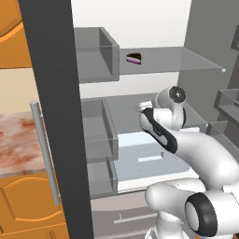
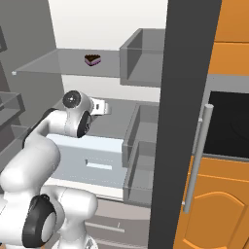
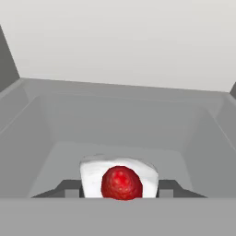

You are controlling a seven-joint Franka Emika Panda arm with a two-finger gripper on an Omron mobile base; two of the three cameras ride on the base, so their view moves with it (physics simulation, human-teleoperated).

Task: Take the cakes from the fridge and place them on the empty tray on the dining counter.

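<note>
- Nearest, in the hand view, the gripper (image 3: 120, 190) sits right at the white cake (image 3: 119, 178); one dark finger tip (image 3: 70, 189) shows against the slice's left side and the other against its right, so the jaws stand about a slice-width apart with the cake between them; whether they actually press on it I cannot tell
- The white cake carries a round red strawberry on its near face; it rests on a grey fridge shelf (image 3: 120, 124), with the white back wall beyond
- In the left base view the white arm (image 1: 205, 158) rises from the lower right and reaches into the fridge (image 1: 140, 28); its hand lies at the middle shelf, the finger tips hidden behind the wrist
- The right base view shows the same reach from the other side, the arm (image 2: 29, 165) bending in from the lower left toward the middle shelf
- Below the hand, a pale drawer front (image 1: 140, 154) spans the lower part of the interior
- The fridge doors stand open; a dark door edge with a vertical bar handle (image 1: 45, 154) crosses the left base view; grey door bins (image 1: 95, 130) hang beside it
- Farthest and higher, the chocolate cake (image 1: 134, 58) with its pink layer sits on the top glass shelf (image 1: 186, 58), well apart from the hand; it shows too in the right base view (image 2: 92, 60)
</note>
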